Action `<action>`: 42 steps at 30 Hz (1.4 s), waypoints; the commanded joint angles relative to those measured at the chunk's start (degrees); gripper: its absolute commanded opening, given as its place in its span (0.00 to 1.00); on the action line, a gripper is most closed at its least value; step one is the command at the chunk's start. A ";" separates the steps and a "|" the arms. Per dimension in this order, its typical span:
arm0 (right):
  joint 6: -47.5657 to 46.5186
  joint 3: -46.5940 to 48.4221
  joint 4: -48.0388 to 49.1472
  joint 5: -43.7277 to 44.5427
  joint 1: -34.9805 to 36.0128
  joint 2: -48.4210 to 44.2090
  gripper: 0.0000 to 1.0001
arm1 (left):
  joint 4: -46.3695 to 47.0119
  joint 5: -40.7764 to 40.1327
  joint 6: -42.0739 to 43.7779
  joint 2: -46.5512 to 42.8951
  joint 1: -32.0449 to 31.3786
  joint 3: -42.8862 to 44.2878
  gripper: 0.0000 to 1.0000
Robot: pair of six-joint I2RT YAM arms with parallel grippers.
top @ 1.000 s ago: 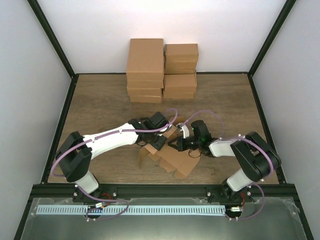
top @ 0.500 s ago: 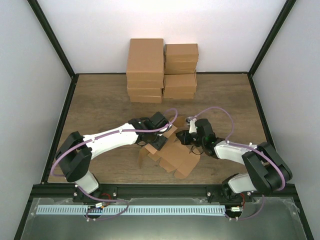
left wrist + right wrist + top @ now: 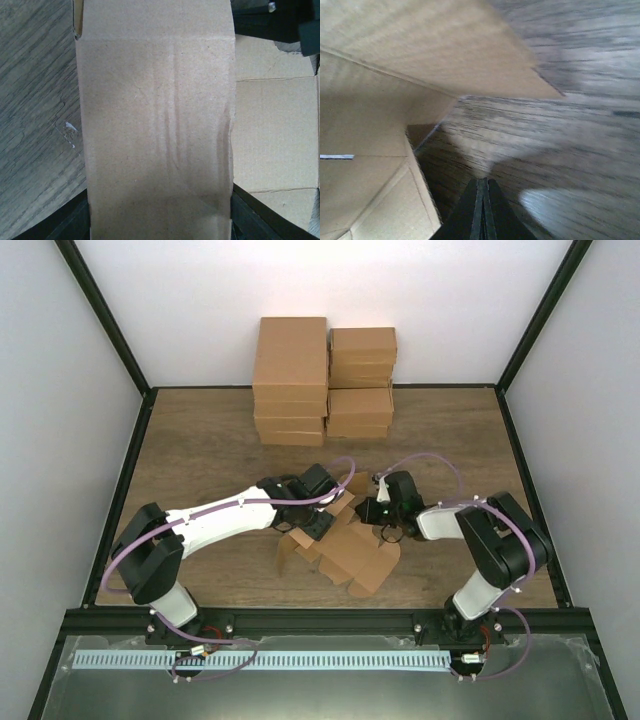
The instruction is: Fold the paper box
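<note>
A flat, unfolded brown paper box [image 3: 352, 558] lies on the wooden table between the arms. My left gripper [image 3: 318, 524] sits at its left part. In the left wrist view a tall cardboard panel [image 3: 155, 125] fills the gap between the two widely spread fingers [image 3: 260, 220], whose tips are hidden behind it. My right gripper [image 3: 366, 512] is at the box's far right edge. In the right wrist view the right gripper [image 3: 481, 192] is shut and empty, low over bare wood, with a raised flap [image 3: 430, 45] above and box panels [image 3: 365, 180] to its left.
Two stacks of folded brown boxes [image 3: 290, 380] [image 3: 361, 382] stand at the back of the table against the wall. Black frame rails [image 3: 128, 470] and white walls bound both sides. The right arm's dark body [image 3: 280, 22] shows at the top of the left wrist view.
My right gripper has swung from the box's right side toward the back and right to its far edge, and the forearm has shifted. The left arm and the box have not moved.
</note>
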 commanded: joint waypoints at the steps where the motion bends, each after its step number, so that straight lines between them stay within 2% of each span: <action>1: -1.25 2.42 3.30 -7.54 0.21 3.53 0.01 | 0.83 0.28 -0.29 -0.72 -0.31 -0.65 0.62; 10: -3.81 -0.42 9.94 -19.30 2.13 0.60 0.01 | 1.21 0.48 -0.38 -0.49 -0.28 -0.78 0.62; 21: -4.63 -3.72 9.86 -22.05 3.35 -1.19 0.01 | 1.37 0.49 -0.54 -0.30 -0.28 -0.94 0.62; 27: -4.64 -4.41 9.13 -21.68 3.58 -1.85 0.01 | 1.29 0.48 -0.55 -0.26 -0.37 -0.77 0.62; 42: -4.30 -5.03 4.47 -11.47 3.57 -10.68 0.01 | 1.29 0.39 -0.64 -0.33 -0.36 -0.92 0.62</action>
